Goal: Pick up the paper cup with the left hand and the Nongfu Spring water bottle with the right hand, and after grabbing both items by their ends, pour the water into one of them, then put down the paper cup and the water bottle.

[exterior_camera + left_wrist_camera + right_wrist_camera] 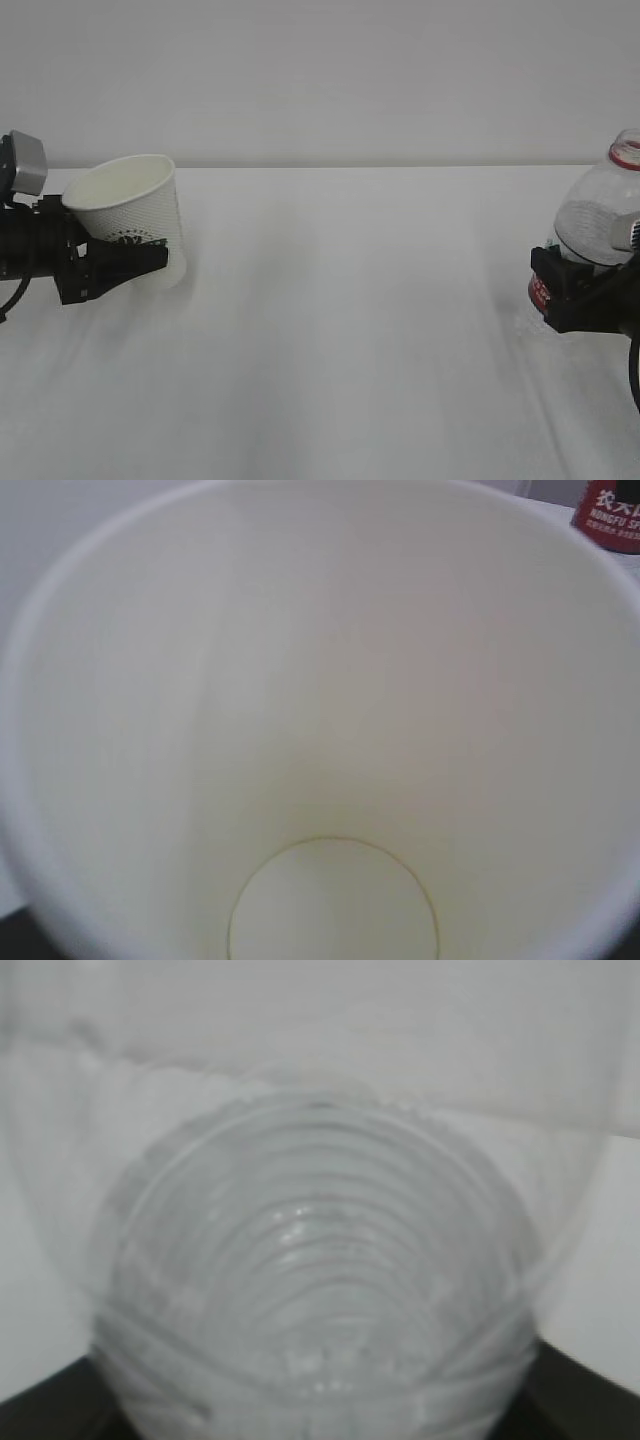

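Left black claw (125, 268) pinches my embossed white tapered paper cup (135, 215); right black claw (590, 295) pinches the ribbed clear plastic bottle (600, 220).

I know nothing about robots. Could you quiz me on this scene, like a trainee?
1. True or false: the cup stands upright on the table.
2. Which thing does the right claw hold? A) a bowl B) the bottle C) a spoon
3. Fill in: seen from the left wrist, the inside of the cup looks ____.

Key
1. False: it is tilted, clamped near its base by the left claw.
2. B: the claw grips it at the red label, low on the bottle.
3. Empty: its bottom disc shows bare, with no water visible.
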Controlling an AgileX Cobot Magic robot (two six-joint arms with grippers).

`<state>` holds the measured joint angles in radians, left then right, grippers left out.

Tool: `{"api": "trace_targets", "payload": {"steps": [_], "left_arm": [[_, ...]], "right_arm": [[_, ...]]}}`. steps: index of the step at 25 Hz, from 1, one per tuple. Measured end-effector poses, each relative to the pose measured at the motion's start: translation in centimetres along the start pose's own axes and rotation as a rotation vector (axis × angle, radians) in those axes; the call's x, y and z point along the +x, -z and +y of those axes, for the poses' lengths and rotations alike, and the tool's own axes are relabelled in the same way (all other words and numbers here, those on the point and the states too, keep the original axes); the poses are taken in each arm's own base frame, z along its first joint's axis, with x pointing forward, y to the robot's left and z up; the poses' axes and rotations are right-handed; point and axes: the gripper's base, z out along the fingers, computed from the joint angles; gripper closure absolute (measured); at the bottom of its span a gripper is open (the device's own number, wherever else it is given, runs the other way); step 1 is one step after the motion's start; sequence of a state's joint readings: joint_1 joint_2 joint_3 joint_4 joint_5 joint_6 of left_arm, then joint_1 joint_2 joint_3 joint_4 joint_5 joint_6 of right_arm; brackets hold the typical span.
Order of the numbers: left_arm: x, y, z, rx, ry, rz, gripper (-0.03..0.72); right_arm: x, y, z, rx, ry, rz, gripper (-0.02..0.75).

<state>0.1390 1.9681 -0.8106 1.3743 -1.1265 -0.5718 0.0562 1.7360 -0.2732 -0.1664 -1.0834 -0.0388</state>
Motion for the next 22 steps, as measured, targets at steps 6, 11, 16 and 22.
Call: {"api": "trace_targets", "payload": {"steps": [6,11,16,22], "left_arm": [[-0.8,-1.6,-1.6,0.077,-0.031,0.002,0.125],[-1.2,-3.3,-3.3,0.144,-0.055,0.013,0.125],[-1.4,-5.0,-5.1,0.214,-0.082,0.032,0.125],[-1.6,-6.5,-7.1,0.292,-0.112,0.048,0.125]], "right_arm": [[0.0,0.0,0.0,-0.001,0.001,0.0,0.253],[0.0,0.0,0.1,-0.015,0.008,-0.001,0.253],[0.0,0.0,0.3,-0.033,0.017,-0.001,0.253],[0.0,0.0,0.4,-0.04,0.021,-0.002,0.253]]}}
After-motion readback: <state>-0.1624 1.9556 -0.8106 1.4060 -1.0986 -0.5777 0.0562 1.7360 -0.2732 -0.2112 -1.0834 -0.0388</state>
